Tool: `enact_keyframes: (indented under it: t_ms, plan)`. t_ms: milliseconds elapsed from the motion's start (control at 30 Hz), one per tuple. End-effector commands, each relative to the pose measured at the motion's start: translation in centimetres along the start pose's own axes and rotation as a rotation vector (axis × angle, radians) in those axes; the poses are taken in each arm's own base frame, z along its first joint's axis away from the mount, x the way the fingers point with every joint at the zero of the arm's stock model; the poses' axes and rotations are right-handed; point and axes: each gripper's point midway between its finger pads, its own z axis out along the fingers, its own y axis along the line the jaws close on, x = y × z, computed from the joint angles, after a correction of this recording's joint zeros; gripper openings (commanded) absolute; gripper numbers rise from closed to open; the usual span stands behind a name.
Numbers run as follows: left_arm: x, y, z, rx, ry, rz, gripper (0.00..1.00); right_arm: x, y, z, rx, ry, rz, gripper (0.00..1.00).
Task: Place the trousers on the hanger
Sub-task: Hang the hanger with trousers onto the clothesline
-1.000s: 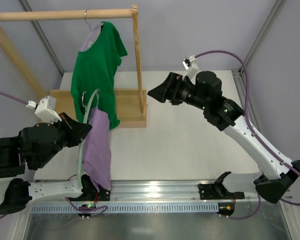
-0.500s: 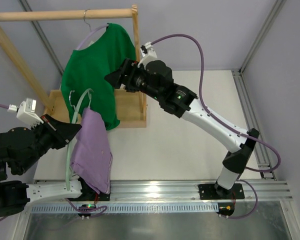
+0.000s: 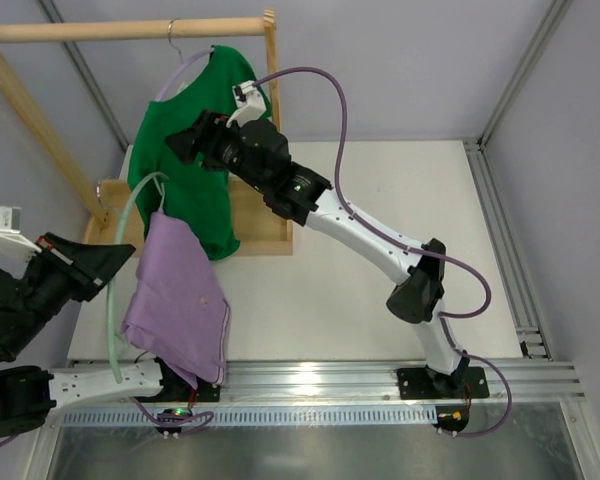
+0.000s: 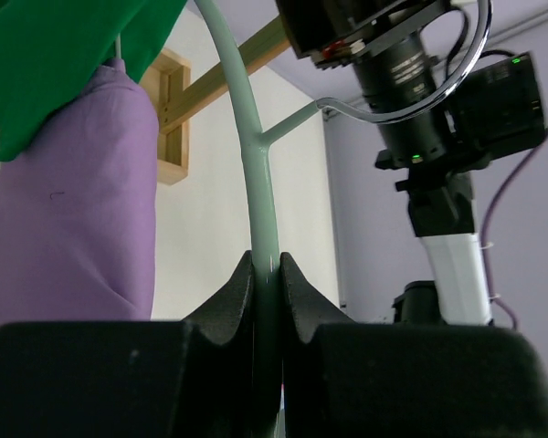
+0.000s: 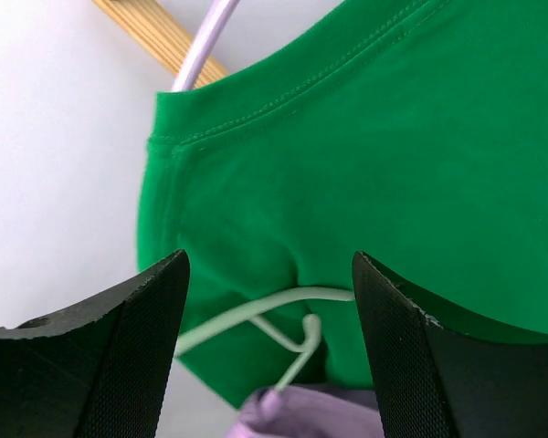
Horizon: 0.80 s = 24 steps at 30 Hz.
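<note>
Above the table's [image 3: 380, 250] near left corner, we are clamping the thin mint-green plastic hanger [image 4: 263, 210] in our left gripper [image 4: 267, 271], with the lilac soft-fabric trousers [image 3: 175, 300] already draped over it. Only the hanging-up seems left. Our right gripper [image 5: 269, 265] is hovering wide-jawed by the hook. We are counting one pair of trousers, one bright green top [image 3: 195, 130] and two hangers.

Trousers [image 3: 177, 300] drape over the hanger [image 3: 111, 330] at the left tool [image 3: 117, 260]; the right tool [image 3: 173, 146] overlaps the green top [image 3: 195, 200].

Bright even light, soft shadows, glare on metal rail [image 3: 310, 376], wrist-view foregrounds blurred
</note>
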Motion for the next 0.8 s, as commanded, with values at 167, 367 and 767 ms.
enact_keyframes:
  t_ms: [167,367,767]
  plan:
    - [-1.6,5.6,-1.8,-0.124,-0.054,0.08,0.01,-1.4,1.7,1.8,-0.111,-0.072,-0.039,0.74]
    - [-1.1,5.5,-1.1,-0.149,-0.055,0.1,0.01,-0.5,1.6,2.5,-0.15,-0.077,-0.046,0.75]
    - [1.1,3.0,-0.4,-0.056,0.042,0.123,0.0,0.8,-0.2,4.9,-0.134,-0.123,-0.014,0.74]
